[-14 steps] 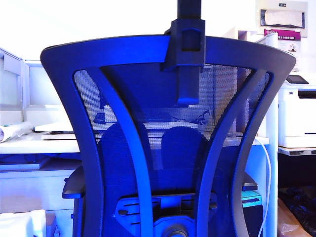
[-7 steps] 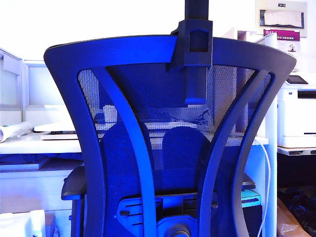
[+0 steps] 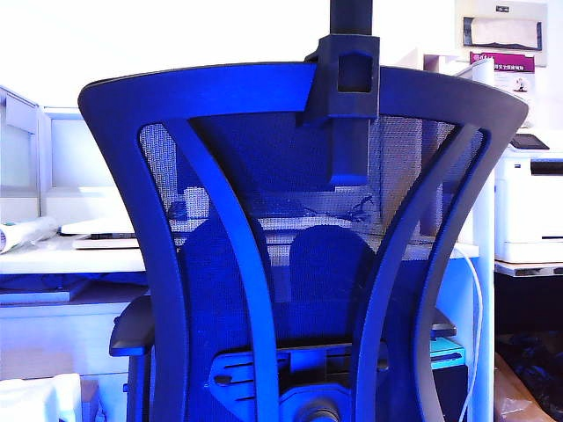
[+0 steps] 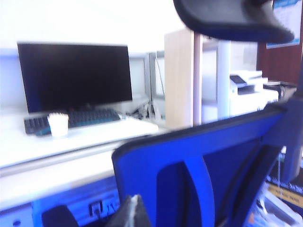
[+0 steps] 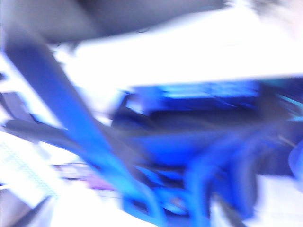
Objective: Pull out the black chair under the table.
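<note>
Black mesh fills most of the exterior view: the black chair (image 3: pixel 299 255) stands very close to the camera with its back turned this way. Two curved ribs run down the back like an hourglass, and a post for the headrest (image 3: pixel 350 97) sticks up from the top edge. You can see through the mesh to the table (image 3: pixel 79 255) behind it (a long white desk with a thin top). The chair's seat and armrests (image 3: pixel 132 334) sit low, in front of the table's edge and just beside it. A white printer (image 3: pixel 532 207) stands off to the right, apart from the table.

Neither arm shows in the exterior view.

The left wrist view looks over the top of the chair (image 4: pixel 199 170) toward the table (image 4: pixel 71 142). On the table are a dark monitor (image 4: pixel 75 75), a keyboard (image 4: pixel 75 118) and a small white cup (image 4: pixel 58 124). The padded headrest (image 4: pixel 232 19) hangs at the top of that view. A bit of the left gripper (image 4: pixel 130 213) peeks in at the edge, near the chair's back but not holding it; its fingers are together.

The right wrist view is very blurry. It shows smears of the chair's frame (image 5: pixel 71 109) and something white. The right gripper's spread fingers show at the bottom edge there.
</note>
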Controlling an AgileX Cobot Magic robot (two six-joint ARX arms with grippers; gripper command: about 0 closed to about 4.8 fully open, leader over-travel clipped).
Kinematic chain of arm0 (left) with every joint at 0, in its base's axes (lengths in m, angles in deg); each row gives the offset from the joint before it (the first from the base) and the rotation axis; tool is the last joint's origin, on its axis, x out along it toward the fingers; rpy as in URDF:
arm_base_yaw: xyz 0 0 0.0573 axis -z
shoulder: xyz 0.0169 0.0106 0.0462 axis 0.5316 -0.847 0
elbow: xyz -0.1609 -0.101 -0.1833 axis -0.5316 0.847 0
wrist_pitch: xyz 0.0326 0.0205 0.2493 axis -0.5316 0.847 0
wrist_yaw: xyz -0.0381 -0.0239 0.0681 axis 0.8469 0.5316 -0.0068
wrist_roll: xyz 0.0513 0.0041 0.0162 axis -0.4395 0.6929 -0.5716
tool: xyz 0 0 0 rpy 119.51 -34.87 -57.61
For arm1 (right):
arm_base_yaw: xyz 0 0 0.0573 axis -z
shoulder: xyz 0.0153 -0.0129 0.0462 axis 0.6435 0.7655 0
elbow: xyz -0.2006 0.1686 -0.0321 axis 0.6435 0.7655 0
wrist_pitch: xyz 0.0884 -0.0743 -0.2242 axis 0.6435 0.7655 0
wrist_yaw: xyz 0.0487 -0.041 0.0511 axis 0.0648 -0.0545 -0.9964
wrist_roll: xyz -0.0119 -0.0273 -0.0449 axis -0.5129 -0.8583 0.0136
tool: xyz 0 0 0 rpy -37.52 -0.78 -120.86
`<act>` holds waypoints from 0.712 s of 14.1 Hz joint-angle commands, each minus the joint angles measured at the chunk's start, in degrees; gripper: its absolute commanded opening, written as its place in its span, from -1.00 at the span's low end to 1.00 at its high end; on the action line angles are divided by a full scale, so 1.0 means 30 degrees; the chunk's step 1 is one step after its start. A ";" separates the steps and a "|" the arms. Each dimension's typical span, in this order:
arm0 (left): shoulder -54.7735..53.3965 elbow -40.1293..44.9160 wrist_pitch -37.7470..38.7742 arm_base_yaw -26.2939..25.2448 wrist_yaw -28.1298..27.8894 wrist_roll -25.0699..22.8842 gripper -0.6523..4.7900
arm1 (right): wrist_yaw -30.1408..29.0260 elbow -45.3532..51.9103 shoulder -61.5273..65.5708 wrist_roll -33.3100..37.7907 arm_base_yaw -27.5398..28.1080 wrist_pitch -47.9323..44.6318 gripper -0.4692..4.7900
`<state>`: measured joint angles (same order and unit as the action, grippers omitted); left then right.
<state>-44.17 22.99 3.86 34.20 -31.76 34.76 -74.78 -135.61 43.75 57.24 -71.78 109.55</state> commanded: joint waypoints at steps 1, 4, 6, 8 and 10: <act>-0.0007 -0.0007 -0.0663 -0.0015 -0.0044 0.0066 -0.78 | 0.2922 0.3883 -0.2783 -0.0168 0.0109 -0.0998 0.53; -0.0007 -0.0007 -0.0670 -0.0015 -0.0044 0.0058 -0.78 | 0.3373 0.7133 -0.5042 -0.1086 0.1800 -0.1581 0.35; -0.0007 -0.0007 -0.0670 -0.0015 -0.0022 0.0058 -0.78 | 0.2528 0.8269 -0.5952 -0.1209 0.3038 -0.2033 0.33; -0.0007 0.0000 -0.0648 -0.0015 -0.0058 0.0051 -0.78 | 0.0211 1.0375 -0.7613 -0.1523 0.6535 -0.2951 0.20; -0.0007 0.0007 -0.0066 -0.0022 -0.0248 -0.0044 -0.78 | -0.1639 1.2087 -0.8138 -0.1552 0.8976 -0.3898 -0.86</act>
<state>-44.17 22.99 2.96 34.20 -31.80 34.76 -78.54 -99.91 19.45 52.87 -45.46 100.09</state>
